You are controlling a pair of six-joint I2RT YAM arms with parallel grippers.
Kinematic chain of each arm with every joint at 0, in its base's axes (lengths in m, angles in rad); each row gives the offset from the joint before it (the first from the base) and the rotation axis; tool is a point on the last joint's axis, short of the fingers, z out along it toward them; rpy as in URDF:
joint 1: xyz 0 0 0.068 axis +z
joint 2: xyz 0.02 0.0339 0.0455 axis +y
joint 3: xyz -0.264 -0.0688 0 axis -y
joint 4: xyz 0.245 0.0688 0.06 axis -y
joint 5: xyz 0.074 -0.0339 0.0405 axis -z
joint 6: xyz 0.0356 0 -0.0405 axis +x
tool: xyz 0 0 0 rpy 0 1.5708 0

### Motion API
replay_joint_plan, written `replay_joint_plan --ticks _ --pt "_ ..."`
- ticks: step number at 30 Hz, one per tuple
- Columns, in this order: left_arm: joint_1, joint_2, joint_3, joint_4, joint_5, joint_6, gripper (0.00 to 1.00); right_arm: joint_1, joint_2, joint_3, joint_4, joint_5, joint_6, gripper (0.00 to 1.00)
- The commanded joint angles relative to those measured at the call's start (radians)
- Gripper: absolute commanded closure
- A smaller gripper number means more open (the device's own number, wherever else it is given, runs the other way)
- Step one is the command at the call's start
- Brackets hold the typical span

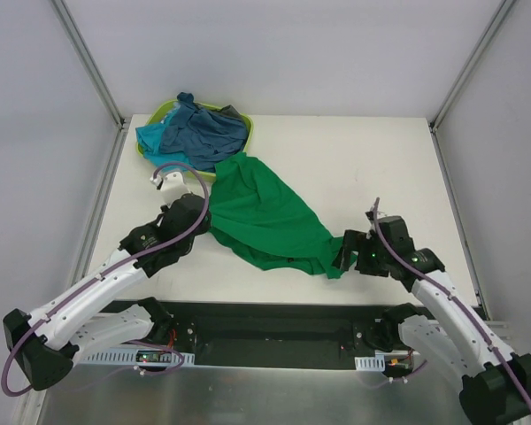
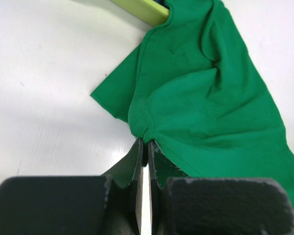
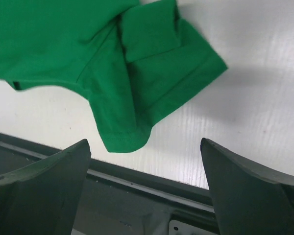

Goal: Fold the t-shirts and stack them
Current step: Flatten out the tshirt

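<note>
A bright green t-shirt (image 1: 265,212) lies crumpled across the table, reaching from the lime basket (image 1: 156,115) down toward the front edge. My left gripper (image 1: 203,223) is shut on a pinch of the green shirt's left edge (image 2: 143,131). My right gripper (image 1: 345,257) is open and empty beside the shirt's lower right corner; in the right wrist view that corner (image 3: 132,107) lies between and ahead of my fingers (image 3: 245,191). Dusty blue (image 1: 203,133), turquoise (image 1: 150,137) and dark grey (image 1: 234,112) shirts are heaped in the basket.
The basket's lime rim (image 2: 142,10) shows at the top of the left wrist view. The table's front edge and a dark metal rail (image 3: 152,186) run just below the right gripper. Frame posts stand at the back corners.
</note>
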Motion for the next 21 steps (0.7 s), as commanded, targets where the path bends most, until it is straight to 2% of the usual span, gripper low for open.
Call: replay_joint_plan --ticks 1,7,11,20,21 --pt "0.015 -0.008 -0.023 -0.012 -0.024 -0.001 1.00 0.106 0.070 0.006 0.048 0.082 0.018 0.03" --pt "0.020 -0.018 -0.043 -0.022 -0.019 -0.008 1.00 0.107 0.128 0.039 0.041 0.288 0.123 0.02" --pt "0.020 -0.023 -0.048 -0.024 -0.013 -0.009 1.00 0.099 0.177 0.055 0.046 0.398 0.120 0.04" --pt "0.021 -0.014 -0.055 -0.024 -0.016 -0.003 1.00 0.099 0.422 0.138 0.120 0.394 0.097 0.01" --pt "0.020 -0.017 -0.059 -0.024 -0.016 -0.003 1.00 0.097 0.451 0.150 0.123 0.397 0.097 0.03"
